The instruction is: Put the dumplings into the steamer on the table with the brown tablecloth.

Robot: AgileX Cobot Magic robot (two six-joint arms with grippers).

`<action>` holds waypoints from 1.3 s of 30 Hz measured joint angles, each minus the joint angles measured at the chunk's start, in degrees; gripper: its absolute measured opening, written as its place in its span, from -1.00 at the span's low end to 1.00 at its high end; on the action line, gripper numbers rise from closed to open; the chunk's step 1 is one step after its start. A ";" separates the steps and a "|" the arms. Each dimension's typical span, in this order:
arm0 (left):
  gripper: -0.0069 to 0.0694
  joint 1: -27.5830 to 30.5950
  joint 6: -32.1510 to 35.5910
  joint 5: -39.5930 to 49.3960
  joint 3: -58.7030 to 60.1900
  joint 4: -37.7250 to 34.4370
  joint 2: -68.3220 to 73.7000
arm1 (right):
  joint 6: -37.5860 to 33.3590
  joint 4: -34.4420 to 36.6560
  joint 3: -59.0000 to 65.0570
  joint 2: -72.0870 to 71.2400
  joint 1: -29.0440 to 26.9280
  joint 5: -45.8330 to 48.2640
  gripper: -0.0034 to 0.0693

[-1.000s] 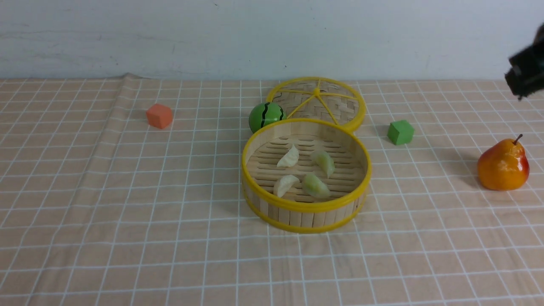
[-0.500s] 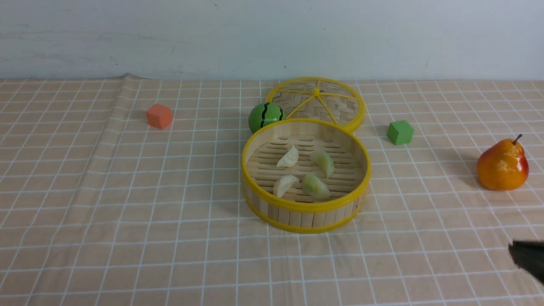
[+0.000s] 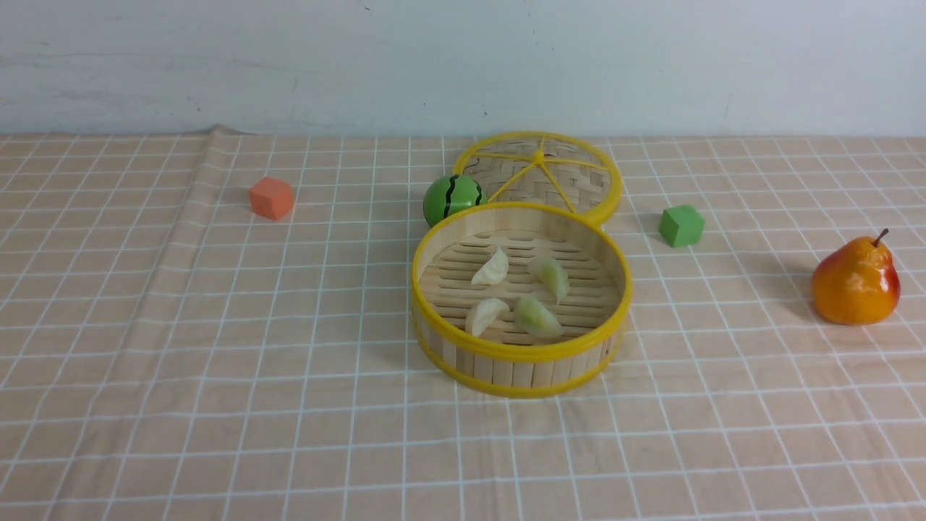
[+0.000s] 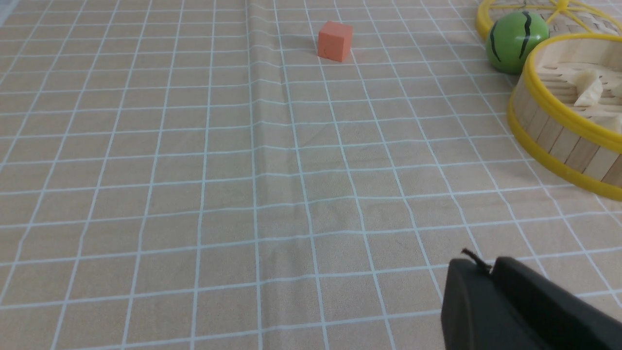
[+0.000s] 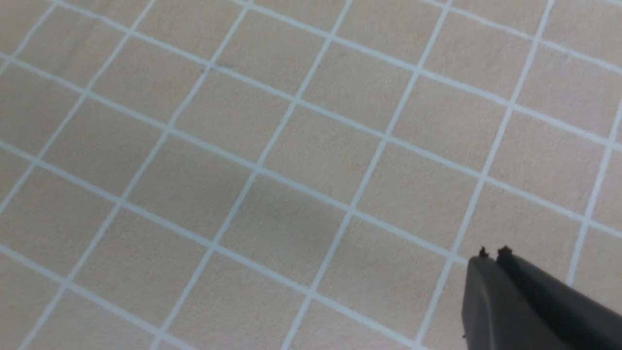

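Observation:
The round bamboo steamer (image 3: pixel 521 359) stands mid-table on the brown tablecloth (image 3: pixel 217 347). Several dumplings lie on its slatted floor: two cream ones (image 3: pixel 492 266) (image 3: pixel 485 315) and two pale green ones (image 3: pixel 553 276) (image 3: pixel 537 316). The steamer's edge (image 4: pixel 559 131) and one dumpling (image 4: pixel 589 89) show in the left wrist view. Neither gripper shows in the front view. My left gripper (image 4: pixel 488 265) is shut and empty over bare cloth, to the steamer's left. My right gripper (image 5: pixel 492 255) is shut and empty over bare cloth.
The flat woven lid (image 3: pixel 539 174) lies behind the steamer, with a green striped ball (image 3: pixel 452 197) beside it. An orange cube (image 3: pixel 272 197) sits far left, a green cube (image 3: pixel 681 225) right, a pear (image 3: pixel 856 282) at the right edge.
My right gripper dropped from the upper right edge of the front view to the lower right edge, then left that view. The dumplings and steamer have not moved.

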 joint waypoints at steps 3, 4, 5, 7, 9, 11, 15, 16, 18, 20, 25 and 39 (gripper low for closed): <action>-0.67 0.00 0.00 0.00 0.00 0.00 0.00 | -0.02 -3.01 1.81 -6.94 -3.45 -1.33 -0.89; -0.67 0.00 0.00 0.00 0.00 0.00 0.00 | -0.06 -3.75 2.71 -11.07 -4.94 -1.33 -0.89; -0.67 0.00 0.00 0.00 0.00 0.00 0.00 | -0.06 -4.26 3.14 -13.36 -5.83 -1.26 -0.89; -0.67 0.00 0.00 0.22 0.00 0.00 0.00 | -0.06 -5.79 4.02 -18.71 -7.72 -1.25 -0.88; -0.66 0.00 0.00 0.27 0.00 0.00 0.00 | -0.06 -6.46 4.43 -21.05 -8.50 -1.33 -0.88; -0.65 0.00 0.00 0.41 0.00 -0.05 0.00 | 1.54 -7.13 6.57 -25.67 -10.04 -3.63 -0.87; -0.64 0.00 0.00 0.46 0.00 -0.05 0.00 | 10.64 -9.63 10.69 -30.57 -11.16 -6.82 -0.86; -0.64 0.00 0.00 0.46 0.00 -0.05 0.00 | 10.64 -9.87 10.69 -30.57 -11.21 -6.82 -0.86; -0.63 0.00 0.00 0.46 0.00 -0.05 0.00 | 15.82 -12.39 10.84 -32.67 -11.67 -6.12 -0.85; -0.63 0.00 0.00 0.46 0.00 -0.05 0.00 | 17.76 -13.26 10.84 -33.34 -11.99 -5.07 -0.85; -0.62 0.00 0.00 0.46 0.00 -0.11 0.00 | 20.06 -13.77 10.62 -33.74 -12.00 -3.41 -0.84; -0.58 0.00 0.00 0.46 0.00 -0.06 0.00 | 20.27 -13.77 10.56 -33.74 -12.00 -3.29 -0.77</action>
